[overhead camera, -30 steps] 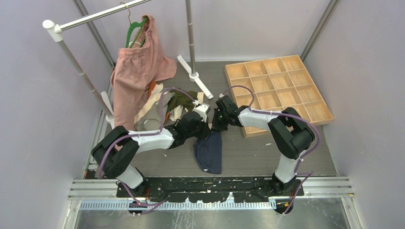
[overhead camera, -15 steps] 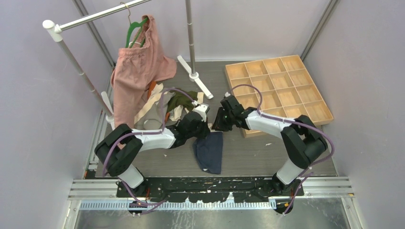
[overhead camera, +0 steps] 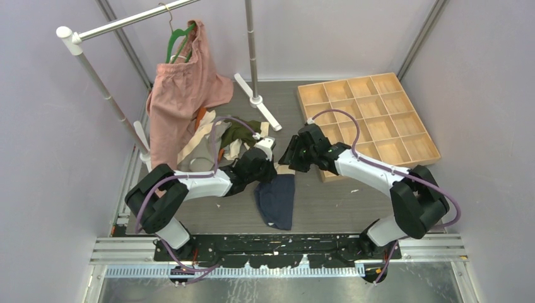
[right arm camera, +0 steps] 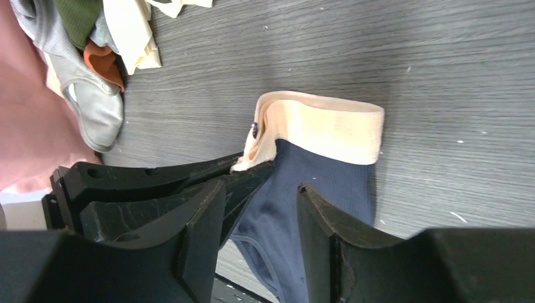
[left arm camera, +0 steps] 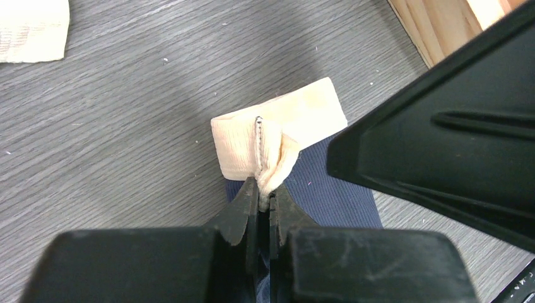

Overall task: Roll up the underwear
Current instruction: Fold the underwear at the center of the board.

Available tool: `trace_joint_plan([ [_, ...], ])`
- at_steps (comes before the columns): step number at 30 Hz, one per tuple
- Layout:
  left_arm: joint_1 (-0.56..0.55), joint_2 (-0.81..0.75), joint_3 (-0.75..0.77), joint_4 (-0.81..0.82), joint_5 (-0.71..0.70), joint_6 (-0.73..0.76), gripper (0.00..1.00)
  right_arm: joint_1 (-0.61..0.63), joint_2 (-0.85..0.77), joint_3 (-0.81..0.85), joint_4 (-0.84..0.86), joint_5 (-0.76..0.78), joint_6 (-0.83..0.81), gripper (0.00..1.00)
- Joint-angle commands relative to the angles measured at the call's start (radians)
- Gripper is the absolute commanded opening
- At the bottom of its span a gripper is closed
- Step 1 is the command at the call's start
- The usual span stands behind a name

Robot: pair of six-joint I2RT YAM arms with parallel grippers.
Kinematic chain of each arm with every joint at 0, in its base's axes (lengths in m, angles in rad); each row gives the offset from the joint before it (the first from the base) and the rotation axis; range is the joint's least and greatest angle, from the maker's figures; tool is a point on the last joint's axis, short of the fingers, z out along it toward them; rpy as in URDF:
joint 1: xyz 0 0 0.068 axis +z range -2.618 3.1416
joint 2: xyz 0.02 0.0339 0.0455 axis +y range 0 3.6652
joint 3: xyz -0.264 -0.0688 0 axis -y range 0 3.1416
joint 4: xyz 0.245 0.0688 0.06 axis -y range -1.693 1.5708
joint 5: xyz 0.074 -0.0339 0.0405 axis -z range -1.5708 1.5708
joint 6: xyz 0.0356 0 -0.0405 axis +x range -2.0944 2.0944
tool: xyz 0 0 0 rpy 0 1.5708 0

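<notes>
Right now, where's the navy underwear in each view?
Top external: navy underwear at centre, between the two arms.
Left wrist: navy underwear at centre, pinched at its end by the left gripper.
Right wrist: navy underwear at centre, beyond the open right gripper.
Shared landmark: its cream waistband.

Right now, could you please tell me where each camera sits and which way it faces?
Top external: above and behind, facing down at the table; left arm and right arm show.
Left wrist: on the left wrist, looking down along shut left fingers pinching the navy underwear by its cream waistband.
Right wrist: on the right wrist, looking down between open right fingers.
Shared: both wrist views show that waistband.
</notes>
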Motion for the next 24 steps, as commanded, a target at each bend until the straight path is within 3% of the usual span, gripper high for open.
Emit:
trace_joint_plan([
  [1, -0.004, -0.001, 0.024, 0.028, -0.019, 0.011, 0.01, -0.003, 0.035, 0.015, 0.076, -0.045, 0.105, 0.53],
  [11, -0.004, 0.007, 0.028, 0.029, -0.012, 0.016, 0.01, -0.002, 0.129, 0.052, 0.117, -0.113, 0.137, 0.54],
  [24, -0.004, 0.013, 0.03, 0.035, -0.002, 0.02, 0.01, -0.001, 0.22, 0.112, 0.107, -0.137, 0.109, 0.42],
])
